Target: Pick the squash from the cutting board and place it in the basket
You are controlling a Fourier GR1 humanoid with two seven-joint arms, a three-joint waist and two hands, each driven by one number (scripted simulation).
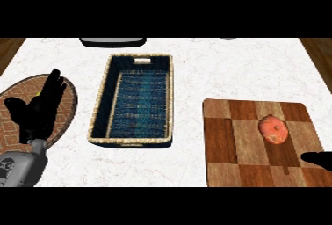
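While the squash (pixel 273 129) lies on the cutting board (pixel 241 145) in the lower right of the frame, nothing touches it: the orange, rounded fruit sits on the board's right half, a little above the board's middle, with its small dark stem spot near the middle of the side facing the camera. The board is a checkered wooden slab of light and dark squares on the white marble counter (pixel 214 70). Just below and to the right of the squash, the right hand (pixel 319 159) shows only as a black tip entering from the right edge over the board's lower right corner, apart from the squash; whether its fingers are spread or curled cannot be told. At centre left stands the basket (pixel 99 118), a long woven one with a pale rim and dark blue inside, holding nothing. At the left edge the left hand (pixel 34 115) rests wide and holding nothing, fingers straight and pointing up, over an oval patterned mat (pixel 67 102). A dark grey object (pixel 112 41) is cut off at the top edge.
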